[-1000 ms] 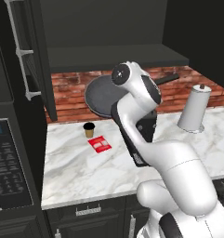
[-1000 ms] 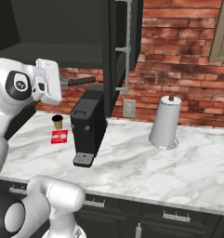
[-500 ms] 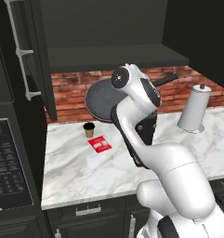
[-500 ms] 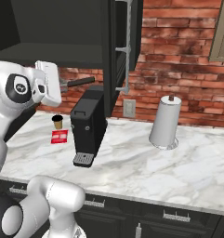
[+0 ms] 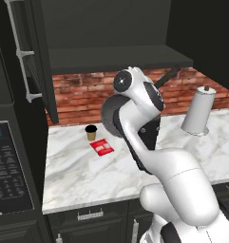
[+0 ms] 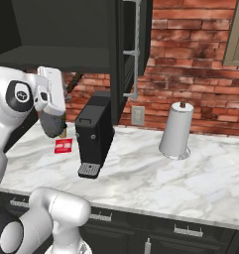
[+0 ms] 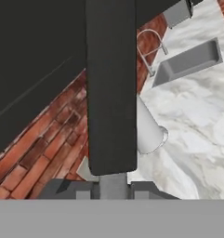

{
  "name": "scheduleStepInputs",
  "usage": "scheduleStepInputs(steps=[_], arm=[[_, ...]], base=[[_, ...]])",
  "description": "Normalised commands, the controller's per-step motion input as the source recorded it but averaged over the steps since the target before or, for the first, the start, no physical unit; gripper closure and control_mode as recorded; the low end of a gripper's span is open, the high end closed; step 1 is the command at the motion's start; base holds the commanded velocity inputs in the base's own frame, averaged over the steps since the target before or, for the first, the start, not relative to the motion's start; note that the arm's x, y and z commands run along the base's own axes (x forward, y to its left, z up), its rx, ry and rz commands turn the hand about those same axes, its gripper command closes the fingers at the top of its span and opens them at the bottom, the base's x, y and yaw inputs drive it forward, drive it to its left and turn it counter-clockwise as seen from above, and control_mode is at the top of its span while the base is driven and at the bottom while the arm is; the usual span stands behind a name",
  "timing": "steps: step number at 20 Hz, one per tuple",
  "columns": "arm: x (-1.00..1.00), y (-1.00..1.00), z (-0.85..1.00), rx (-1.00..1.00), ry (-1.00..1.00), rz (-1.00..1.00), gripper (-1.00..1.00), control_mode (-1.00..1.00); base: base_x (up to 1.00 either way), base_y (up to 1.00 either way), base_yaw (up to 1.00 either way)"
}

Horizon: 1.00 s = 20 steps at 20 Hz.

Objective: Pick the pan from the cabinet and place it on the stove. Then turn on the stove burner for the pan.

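- The gripper (image 7: 111, 183) stood clamped narrow on the thin handle of the pan (image 5: 111, 116), which hung in the air below the cabinet (image 5: 116, 57) shelf, its dark disc partly behind the arm
- Judged risk: gripped only at the handle, the pan could twist or slip, or clip the coffee machine (image 6: 95, 135) just beside it when swung towards the stove
- Counted below the tool: one paper cup (image 5: 91, 132), one red packet (image 5: 102, 147), one paper towel roll (image 6: 176, 130)
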Motion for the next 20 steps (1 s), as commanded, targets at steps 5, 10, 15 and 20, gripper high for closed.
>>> scheduleStepInputs(steps=[5, 10, 15, 20], arm=[[-0.14, 0.0, -0.06, 0.0, 0.01, 0.0, 1.0, -1.0], [-0.19, -0.11, -0.08, 0.02, 0.02, -0.06, 1.0, -1.0], [-0.13, -0.27, -0.05, 0.08, 0.0, -0.05, 1.0, -1.0], [-0.01, -0.01, 0.0, 0.01, 0.0, 0.0, 1.0, 1.0]], base=[[0.0, 0.0, 0.0], [0.0, 0.0, 0.0], [0.0, 0.0, 0.0], [-0.35, -0.08, -0.03]])
